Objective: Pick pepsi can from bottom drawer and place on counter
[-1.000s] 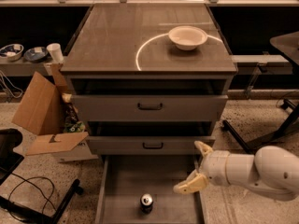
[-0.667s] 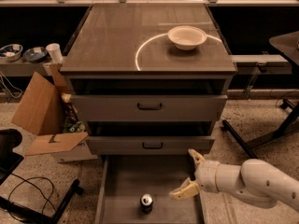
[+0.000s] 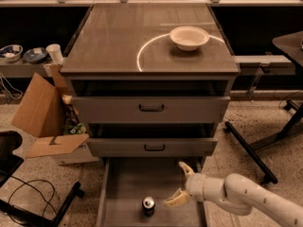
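Note:
The pepsi can [image 3: 148, 205] stands upright on the floor of the open bottom drawer [image 3: 124, 188], silver lid up, near the front. My gripper [image 3: 182, 184] hangs over the drawer just right of the can, a short gap away. Its two pale fingers [image 3: 176, 200] are spread apart and hold nothing. The white arm reaches in from the lower right. The counter [image 3: 118, 37] tops the cabinet, marked with a thin white arc.
A white bowl [image 3: 189, 37] sits on the counter at the right. Two drawer fronts with black handles [image 3: 151, 108] lie above the open drawer. An open cardboard box [image 3: 45, 117] and a white cup [image 3: 55, 53] stand left; black table legs [image 3: 251, 150] right.
My gripper has moved left and down over the drawer, closer to the can. The can has not moved.

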You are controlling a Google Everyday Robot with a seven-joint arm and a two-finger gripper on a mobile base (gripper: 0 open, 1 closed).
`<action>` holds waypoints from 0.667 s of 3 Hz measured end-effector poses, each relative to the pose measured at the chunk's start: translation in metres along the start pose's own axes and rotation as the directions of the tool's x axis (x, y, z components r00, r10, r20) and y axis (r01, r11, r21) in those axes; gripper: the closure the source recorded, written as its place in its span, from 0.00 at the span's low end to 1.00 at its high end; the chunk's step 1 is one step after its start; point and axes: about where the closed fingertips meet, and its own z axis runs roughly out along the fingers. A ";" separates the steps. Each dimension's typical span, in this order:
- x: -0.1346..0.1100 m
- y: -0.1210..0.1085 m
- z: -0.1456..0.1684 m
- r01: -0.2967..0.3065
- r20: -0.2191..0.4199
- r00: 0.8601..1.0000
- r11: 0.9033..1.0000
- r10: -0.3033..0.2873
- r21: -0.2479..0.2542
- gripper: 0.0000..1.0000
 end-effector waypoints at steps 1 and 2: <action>0.022 0.008 0.018 -0.043 0.022 0.999 0.999 0.043 -0.020 0.00; 0.022 0.008 0.018 -0.043 0.022 0.999 0.999 0.043 -0.020 0.00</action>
